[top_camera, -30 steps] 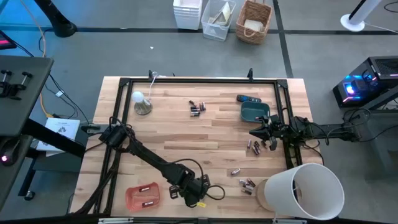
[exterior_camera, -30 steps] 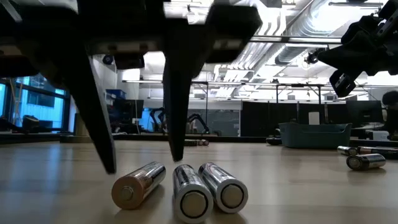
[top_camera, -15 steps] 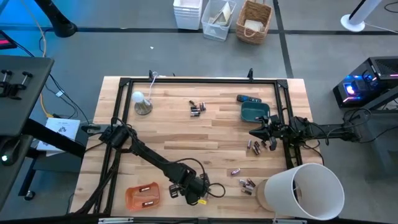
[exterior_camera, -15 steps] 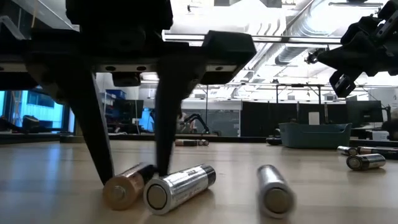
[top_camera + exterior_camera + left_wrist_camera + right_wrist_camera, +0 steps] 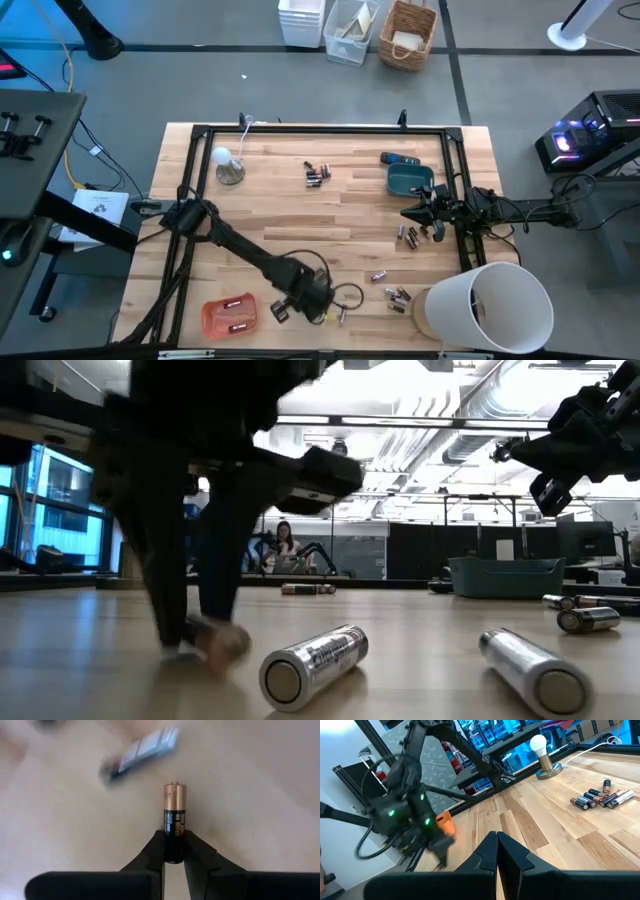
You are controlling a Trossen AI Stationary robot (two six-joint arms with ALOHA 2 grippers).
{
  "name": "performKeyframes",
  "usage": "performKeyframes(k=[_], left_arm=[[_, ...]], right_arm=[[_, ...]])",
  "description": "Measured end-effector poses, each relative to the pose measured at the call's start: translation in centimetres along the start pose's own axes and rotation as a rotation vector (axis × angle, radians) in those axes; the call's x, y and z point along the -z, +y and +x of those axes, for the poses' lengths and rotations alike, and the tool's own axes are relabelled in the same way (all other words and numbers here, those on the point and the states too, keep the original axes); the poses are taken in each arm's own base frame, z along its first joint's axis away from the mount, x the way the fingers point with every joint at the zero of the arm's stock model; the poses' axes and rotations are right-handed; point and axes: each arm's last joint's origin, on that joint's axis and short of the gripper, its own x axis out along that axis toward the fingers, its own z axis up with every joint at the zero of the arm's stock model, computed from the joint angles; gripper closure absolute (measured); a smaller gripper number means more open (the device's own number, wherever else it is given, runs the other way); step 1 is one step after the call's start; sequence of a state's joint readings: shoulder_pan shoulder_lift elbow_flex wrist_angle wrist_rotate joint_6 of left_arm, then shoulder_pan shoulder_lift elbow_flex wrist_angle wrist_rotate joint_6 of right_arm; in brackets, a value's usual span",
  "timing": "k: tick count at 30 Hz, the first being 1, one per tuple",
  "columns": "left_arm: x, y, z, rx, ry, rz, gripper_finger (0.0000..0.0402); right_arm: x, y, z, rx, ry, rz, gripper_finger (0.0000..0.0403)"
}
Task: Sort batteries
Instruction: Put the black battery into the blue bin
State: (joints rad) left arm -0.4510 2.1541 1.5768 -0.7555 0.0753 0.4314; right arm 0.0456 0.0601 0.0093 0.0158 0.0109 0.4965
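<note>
My left gripper [image 5: 318, 303] is down at the table's near edge, shut on a black battery with a copper end [image 5: 173, 820]. In the low view its fingers [image 5: 195, 630] reach down to the tabletop. Two silvery batteries [image 5: 312, 665] [image 5: 530, 672] lie loose on the wood beside it. More batteries lie in groups at the far middle [image 5: 317, 174], at the right [image 5: 410, 236] and at the near right [image 5: 398, 296]. My right gripper [image 5: 408, 212] is shut and empty, raised over the table's right side. My left gripper pinches the battery's black end [image 5: 173, 851] between its two fingertips. The copper end [image 5: 173, 795] sticks out past them. The fingers come from above, pointing down. The battery is low at the tabletop [image 5: 228, 645]; I cannot tell whether it is clear of it.
An orange tray [image 5: 212, 322] holding batteries sits at the near left. A teal dish [image 5: 410, 180] and a dark remote-like bar [image 5: 400, 159] are at the far right. A bulb lamp [image 5: 228, 165] stands far left, and a big white cylinder [image 5: 485, 310] near right.
My left gripper has come down over three batteries lying side by side, turned, and shut on the copper-ended one. The two silvery batteries were knocked apart and rolled toward the low view's right. My right gripper has kept still.
</note>
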Motion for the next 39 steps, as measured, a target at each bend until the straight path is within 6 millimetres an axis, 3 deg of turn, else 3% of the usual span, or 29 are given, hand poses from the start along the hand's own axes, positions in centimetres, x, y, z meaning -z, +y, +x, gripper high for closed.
performKeyframes(k=[5,8,12,15,18,22,33,37,39], left_arm=[[3.1,5.9,-5.1,-0.237,0.021,-0.131,0.0371],[6.0,10.6,-7.0,-0.328,-0.037,-0.282,0.0371],[10.3,17.4,-9.2,-0.497,-0.234,-0.58,0.0371],[13.0,21.2,-10.1,-0.611,-0.392,-0.761,0.0371],[14.7,23.5,-9.9,-0.646,-0.492,-0.904,0.0371],[15.5,25.9,-9.2,-0.642,-0.55,-1.034,0.0371],[13.3,31.9,-4.3,-0.575,-0.82,-1.063,0.0371],[13.1,32.8,-2.9,-0.583,-0.841,-1.05,0.0368],[13.0,32.8,-2.9,-0.59,-0.837,-1.033,0.034]], right_arm=[[0.0,0.0,0.0,0.0,0.0,0.0,0.0402],[0.0,0.0,0.0,0.0,0.0,0.0,0.0402],[0.0,0.0,0.0,0.0,0.0,0.0,0.0402],[0.0,0.0,0.0,0.0,0.0,0.0,0.0402],[0.0,0.0,0.0,-0.001,-0.001,0.0,0.0402],[0.0,0.0,0.0,0.002,0.004,0.0,0.0402],[0.1,-0.1,0.1,0.006,0.011,0.0,0.0402],[0.1,0.0,0.1,0.006,0.01,0.0,0.0402],[0.1,0.0,0.1,0.006,0.011,0.0,0.0402]])
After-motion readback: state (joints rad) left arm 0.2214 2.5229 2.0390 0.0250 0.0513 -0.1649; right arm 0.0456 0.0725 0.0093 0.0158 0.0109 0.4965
